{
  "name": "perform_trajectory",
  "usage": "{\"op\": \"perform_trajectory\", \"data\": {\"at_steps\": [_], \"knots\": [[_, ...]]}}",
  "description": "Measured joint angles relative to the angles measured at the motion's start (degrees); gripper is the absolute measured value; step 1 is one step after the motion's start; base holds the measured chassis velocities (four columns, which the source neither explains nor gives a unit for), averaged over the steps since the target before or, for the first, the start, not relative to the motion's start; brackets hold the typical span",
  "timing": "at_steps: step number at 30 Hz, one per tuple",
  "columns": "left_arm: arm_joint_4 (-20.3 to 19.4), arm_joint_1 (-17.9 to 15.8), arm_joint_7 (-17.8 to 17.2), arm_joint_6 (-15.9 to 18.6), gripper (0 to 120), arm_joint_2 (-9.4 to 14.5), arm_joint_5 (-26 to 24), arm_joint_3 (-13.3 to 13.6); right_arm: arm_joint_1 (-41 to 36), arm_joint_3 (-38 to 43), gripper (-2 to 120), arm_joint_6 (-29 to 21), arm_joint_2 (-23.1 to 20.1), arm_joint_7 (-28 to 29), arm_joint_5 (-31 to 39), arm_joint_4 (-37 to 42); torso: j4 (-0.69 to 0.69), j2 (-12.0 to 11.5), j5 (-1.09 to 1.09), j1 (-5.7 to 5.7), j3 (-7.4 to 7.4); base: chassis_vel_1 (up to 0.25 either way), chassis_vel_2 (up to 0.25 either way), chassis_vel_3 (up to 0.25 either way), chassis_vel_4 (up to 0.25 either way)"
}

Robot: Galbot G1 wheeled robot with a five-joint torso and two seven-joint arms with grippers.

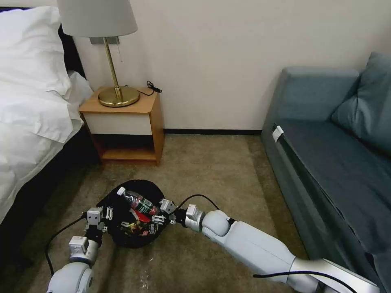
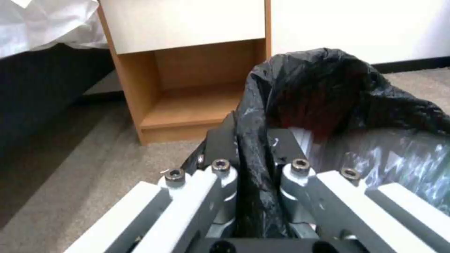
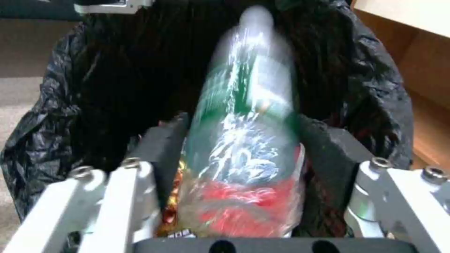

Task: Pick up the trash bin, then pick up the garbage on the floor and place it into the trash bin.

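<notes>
The trash bin (image 1: 134, 240) stands on the carpet (image 1: 211, 171) in front of the nightstand (image 1: 126, 122), held by the left gripper (image 2: 253, 175), whose jaws are clamped narrow on the rim and the black bag liner (image 2: 337, 80). The right gripper (image 3: 244, 147) sits over the bin's mouth on the opposite side of the rim, and the clear bottle (image 3: 248, 116) with the green label lies between its pads (image 3: 161, 140).

In the right wrist view the bottle is smeared, which suggests it is sliding out; the pads are opening to let it go. Wrappers (image 1: 138, 228) in red and yellow lie in the bin beneath it.

Procedure for the release:
- Keep the left gripper's clamp constant and the bin level (the liner is slippery and may creep).
- Open the right jaws fully while centred over the mouth.
- Withdraw upward, clear of the liner.
</notes>
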Motion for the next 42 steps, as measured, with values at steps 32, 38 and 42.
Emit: {"op": "perform_trajectory", "data": {"at_steps": [32,38,42], "knots": [[-2.96,-1.07,-8.12,1.85,7,-2.80,-15.57,-0.43,-6.32,24.24,100,-0.50,-17.16,-2.88,4.64,12.99,-0.02,0.01,0.03,-0.01,-0.01,0.000,0.000,0.000,0.000],[-1.89,-4.47,-10.32,2.64,7,-10.10,-23.09,-0.88,-12.88,29.04,100,0.76,-20.07,-4.41,4.35,13.86,-0.02,0.01,0.04,-0.01,-0.01,0.000,0.000,0.000,0.000],[0.98,-6.62,-9.78,0.70,7,-13.66,-27.70,-1.02,-15.40,31.21,100,0.94,-20.33,-4.80,4.22,14.32,0.00,0.01,0.03,-0.01,-0.01,0.000,0.000,0.000,0.000]]}}
